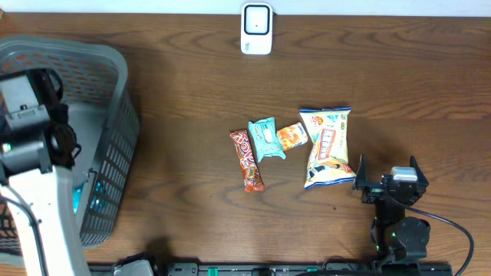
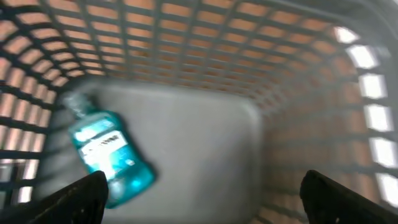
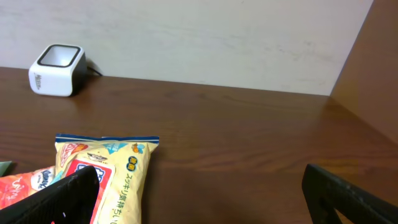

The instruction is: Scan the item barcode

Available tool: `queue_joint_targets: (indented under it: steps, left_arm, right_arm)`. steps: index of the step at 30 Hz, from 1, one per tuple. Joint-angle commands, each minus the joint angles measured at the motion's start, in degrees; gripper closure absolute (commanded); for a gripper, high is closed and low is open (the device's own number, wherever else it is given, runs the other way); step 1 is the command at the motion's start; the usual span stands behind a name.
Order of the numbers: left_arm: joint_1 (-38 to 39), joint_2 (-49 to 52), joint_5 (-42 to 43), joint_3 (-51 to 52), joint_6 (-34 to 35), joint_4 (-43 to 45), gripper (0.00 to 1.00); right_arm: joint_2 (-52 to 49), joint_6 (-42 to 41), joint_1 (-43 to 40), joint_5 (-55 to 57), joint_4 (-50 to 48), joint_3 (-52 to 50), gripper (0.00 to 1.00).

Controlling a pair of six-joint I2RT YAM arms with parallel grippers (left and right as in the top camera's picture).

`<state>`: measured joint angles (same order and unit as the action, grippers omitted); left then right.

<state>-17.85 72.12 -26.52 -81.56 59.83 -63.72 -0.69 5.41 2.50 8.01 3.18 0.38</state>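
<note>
- The left gripper (image 2: 205,205) is hanging with its jaws wide apart, holding nothing. The mouthwash bottle (image 2: 109,158) is lying in the basket (image 2: 249,37) beneath them.
- The right gripper (image 3: 205,199) is gaping empty, and the yellow snack bag (image 3: 106,168) is lying just ahead of its jaws.
- The bag is looking light, crinkly and crushable, so pinching a sealed edge seems wisest.

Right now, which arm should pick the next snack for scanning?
Right. The right gripper is open beside the yellow snack bag; the left gripper hangs over the basket, above the blue bottle.

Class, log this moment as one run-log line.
left jaws: open over basket | blue bottle: lying on basket floor, unheld | right jaws: open, empty, beside snack bag | scanner: nothing near
</note>
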Motion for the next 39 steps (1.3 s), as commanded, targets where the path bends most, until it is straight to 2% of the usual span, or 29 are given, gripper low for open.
queue_joint_targets:
  steps: [1, 2, 6, 10, 13, 25, 30, 39]
  left_arm:
    - [-7.1, 5.6, 1.5, 0.0, 12.9, -6.4, 0.04]
    - [-10.5, 8.0, 5.7, 0.0, 15.2, -8.8, 0.04]
    - [-17.5, 13.9, 13.7, 0.0, 15.5, -12.7, 0.04]
    - [-21.5, 18.8, 15.6, 0.3, 15.5, -15.8, 0.04]
    - [-22.0, 20.2, 15.4, 2.7, 15.5, -15.0, 0.04]
    - [-22.0, 20.2, 15.4, 18.8, 14.4, 3.0, 0.04]
    - [-22.0, 20.3, 15.4, 22.7, 10.3, 10.4, 0.04]
    - [-22.0, 20.4, 15.9, 32.7, 10.3, 22.2, 0.04]
  right_arm:
    - [0.3, -0.7, 0.3, 0.7, 0.1, -0.1, 0.01]
    - [0.3, -0.7, 0.3, 0.7, 0.1, -0.1, 0.01]
    - [0.3, -0.7, 0.3, 0.7, 0.1, -0.1, 0.01]
    - [0.3, -0.7, 0.3, 0.7, 0.1, -0.1, 0.01]
    - [0.3, -0.7, 0.3, 0.7, 0.1, -0.1, 0.01]
    - [0.3, -0.7, 0.3, 0.7, 0.1, -0.1, 0.01]
    - [0.3, -0.7, 0.3, 0.7, 0.1, -0.1, 0.01]
    - [0.3, -0.7, 0.3, 0.7, 0.1, -0.1, 0.01]
